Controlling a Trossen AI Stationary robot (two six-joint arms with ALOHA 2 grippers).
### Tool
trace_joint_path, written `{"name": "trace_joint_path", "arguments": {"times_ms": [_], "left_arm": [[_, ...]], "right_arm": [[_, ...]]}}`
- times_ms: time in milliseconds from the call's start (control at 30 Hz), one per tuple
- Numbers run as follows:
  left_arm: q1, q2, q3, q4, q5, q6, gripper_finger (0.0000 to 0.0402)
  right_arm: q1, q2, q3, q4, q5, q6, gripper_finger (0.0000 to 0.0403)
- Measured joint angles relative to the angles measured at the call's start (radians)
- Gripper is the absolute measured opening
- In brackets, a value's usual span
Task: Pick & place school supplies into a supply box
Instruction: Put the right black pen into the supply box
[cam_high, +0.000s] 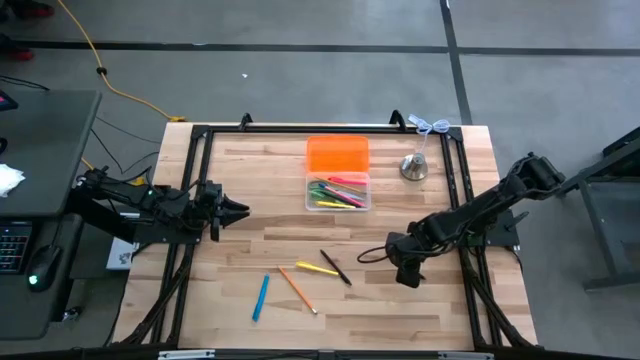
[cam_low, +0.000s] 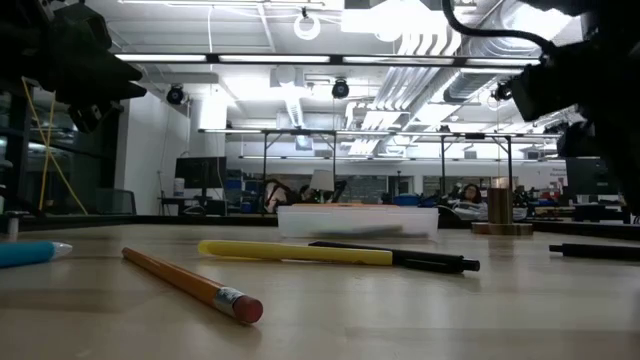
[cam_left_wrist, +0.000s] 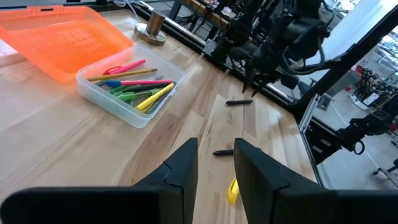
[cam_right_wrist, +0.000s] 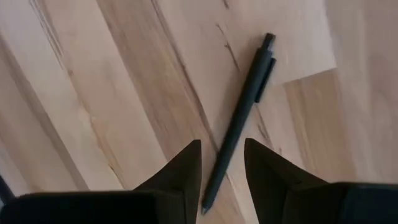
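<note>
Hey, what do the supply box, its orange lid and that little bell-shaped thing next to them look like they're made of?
Supply box: seemingly clear plastic; the pens inside show through its frosted walls.
Orange lid: probably translucent plastic, bright and smooth, with a faint moulded pattern in the left wrist view.
Bell-shaped thing: likely metal, judging by its dull silvery-brass sheen, though that is less certain.

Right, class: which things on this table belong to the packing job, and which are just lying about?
Job: supply box, orange lid, pens inside it, blue pen, orange pencil, yellow pen, black pen, second black pen.
Lying about: silver bell, white cable.
</note>
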Motion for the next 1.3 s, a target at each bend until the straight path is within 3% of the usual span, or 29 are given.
{"name": "trace_joint_path", "arguments": {"times_ms": [233,700,1300], "left_arm": [[0.0,0.0,0.0,0.0,0.0,0.0,0.0134],[0.0,0.0,0.0,-0.001,-0.001,0.0,0.0134],[0.0,0.0,0.0,-0.001,-0.005,0.0,0.0134]], "right_arm": [[0.0,0.001,-0.077,0.138,-0.05,0.002,0.0098],[0.0,-0.001,-0.187,0.208,-0.044,0.079,0.0098],[0.0,0.002,-0.194,0.252,-0.024,0.094,0.0097]]}}
